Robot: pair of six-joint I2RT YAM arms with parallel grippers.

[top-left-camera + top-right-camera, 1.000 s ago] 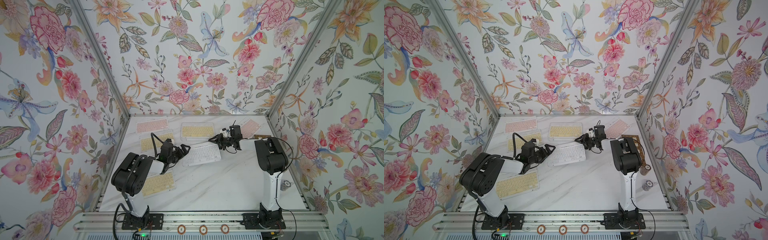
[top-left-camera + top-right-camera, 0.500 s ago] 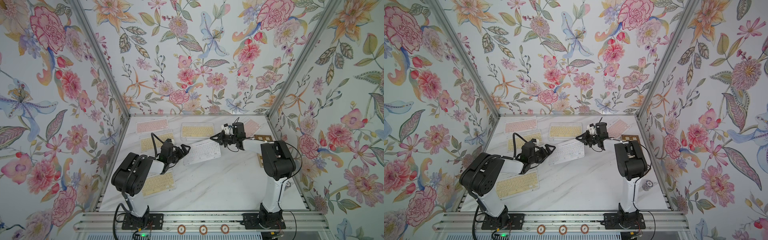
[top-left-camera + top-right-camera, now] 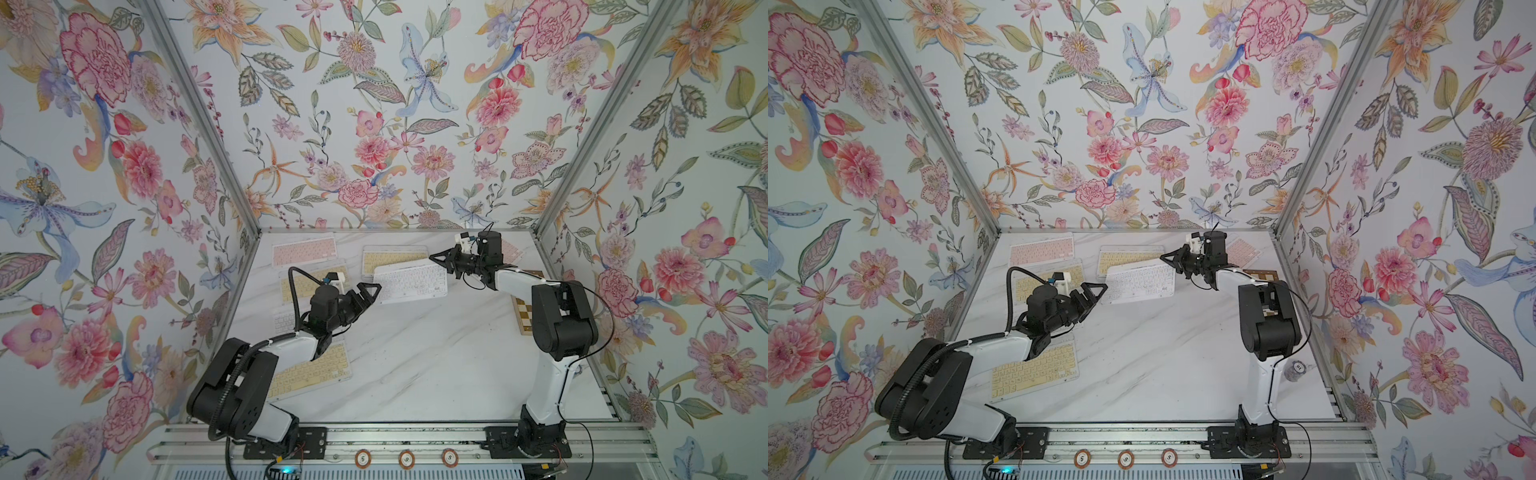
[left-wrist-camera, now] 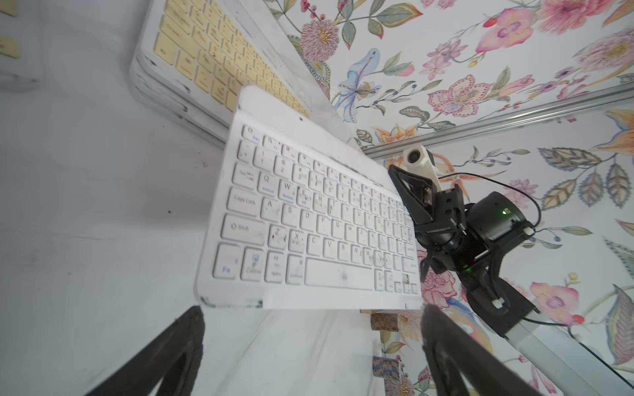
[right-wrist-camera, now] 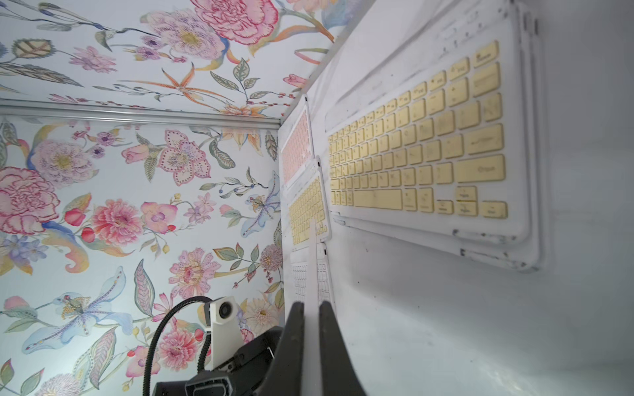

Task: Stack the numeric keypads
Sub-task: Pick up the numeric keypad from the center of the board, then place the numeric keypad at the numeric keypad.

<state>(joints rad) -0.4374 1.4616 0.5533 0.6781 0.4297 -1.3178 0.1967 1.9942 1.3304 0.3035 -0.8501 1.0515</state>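
My right gripper (image 3: pixel 435 258) (image 3: pixel 1166 257) (image 5: pixel 311 305) is shut on the right edge of a white keypad (image 3: pixel 409 282) (image 3: pixel 1140 284) (image 4: pixel 308 223) (image 5: pixel 312 260). That keypad is lifted off the marble, and its far corner reaches over a yellow-keyed stack of keypads (image 3: pixel 395 255) (image 4: pixel 212 65) (image 5: pixel 422 151). My left gripper (image 3: pixel 373 293) (image 3: pixel 1098 291) (image 4: pixel 311 313) stands open just off the white keypad's left end, touching nothing. Other keypads lie flat: pink (image 3: pixel 304 253), yellow (image 3: pixel 307 282), white (image 3: pixel 284 322) and yellow (image 3: pixel 311 370).
A pink keypad (image 3: pixel 511 249) lies at the back right behind my right wrist. A brown-and-cream chessboard (image 3: pixel 524 316) sits by the right wall, partly hidden by the right arm. A poker chip (image 3: pixel 1298 368) rests near that wall. Floral walls close three sides.
My right gripper closed on the white keypad's right edge and raised it toward the back, over the yellow stack's edge. My left arm has risen too.
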